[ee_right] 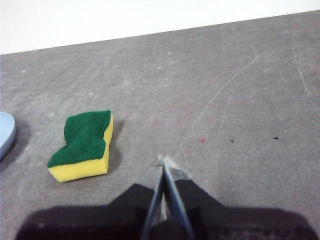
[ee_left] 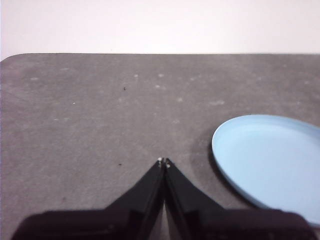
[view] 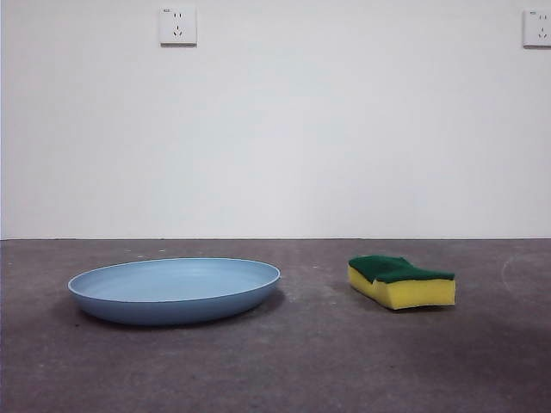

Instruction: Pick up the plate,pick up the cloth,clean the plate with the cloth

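Light-blue plastic, the plate point(view: 174, 289) lies flat and untouched on the grey table point(view: 293, 370), and the cloth point(view: 400, 280), a yellow-and-green sponge, sits well apart beside it, so nothing is done yet. The left gripper point(ee_left: 163, 162), jaws pressed together, hangs near the plate's rim. The right gripper point(ee_right: 163, 161), likewise closed and empty, hangs near the sponge.
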Available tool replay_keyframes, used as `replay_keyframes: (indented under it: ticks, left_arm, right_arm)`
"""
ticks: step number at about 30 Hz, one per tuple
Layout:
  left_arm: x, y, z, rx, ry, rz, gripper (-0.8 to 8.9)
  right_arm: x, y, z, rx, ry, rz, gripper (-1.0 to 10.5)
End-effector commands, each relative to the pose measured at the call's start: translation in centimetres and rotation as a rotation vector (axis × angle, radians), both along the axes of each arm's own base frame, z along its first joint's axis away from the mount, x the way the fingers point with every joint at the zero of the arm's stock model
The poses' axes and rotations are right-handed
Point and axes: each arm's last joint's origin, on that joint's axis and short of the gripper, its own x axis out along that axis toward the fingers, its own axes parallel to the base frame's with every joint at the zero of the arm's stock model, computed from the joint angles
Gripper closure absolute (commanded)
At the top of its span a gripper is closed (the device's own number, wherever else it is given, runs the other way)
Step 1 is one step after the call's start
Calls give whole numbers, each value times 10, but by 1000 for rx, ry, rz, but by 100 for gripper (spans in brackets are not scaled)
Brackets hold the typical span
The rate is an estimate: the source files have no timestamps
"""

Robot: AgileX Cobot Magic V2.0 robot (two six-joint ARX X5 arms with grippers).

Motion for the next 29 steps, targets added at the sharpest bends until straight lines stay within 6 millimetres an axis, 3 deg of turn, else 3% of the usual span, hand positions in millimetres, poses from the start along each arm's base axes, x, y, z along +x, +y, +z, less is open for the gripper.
replay_keyframes:
  ticks: [1, 8, 17, 22, 29]
  left_arm:
    - [1, 0, -3, -54, 0, -10, 818]
    - [-1, -2, 5, -196, 11, -50, 819]
    - [-2, -2, 46, -206, 44, -65, 819]
    - [8, -3, 73, -193, 85, -66, 819]
    - [34, -8, 98, -137, 221, -168, 818]
  right_arm:
    - [0, 0, -3, 67, 14, -15, 947]
    - [0, 0, 7, 196, -9, -37, 956]
    - [5, 0, 60, 247, -22, -44, 956]
    - [23, 1, 93, 213, 44, -33, 956]
    - [59, 8, 126, 180, 204, 134, 953]
